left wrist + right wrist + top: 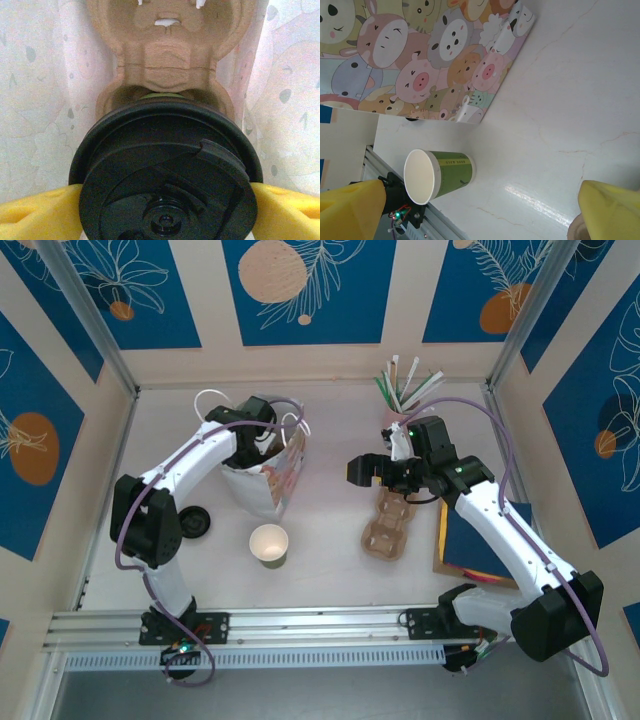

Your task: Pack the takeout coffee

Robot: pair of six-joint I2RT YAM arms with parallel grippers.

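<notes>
Inside the cartoon-printed paper gift bag (pixel 420 60), your left end effector (pixel 165 202) clamps the black-lidded green takeout coffee (pixel 165 160). Your right end effector (pixel 480 210) stands wide.

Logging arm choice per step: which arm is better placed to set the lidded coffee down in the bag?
Left. The left gripper holds the takeout coffee inside the gift bag, at a pulp cup carrier. The right gripper hangs open outside the bag, over the table.
</notes>
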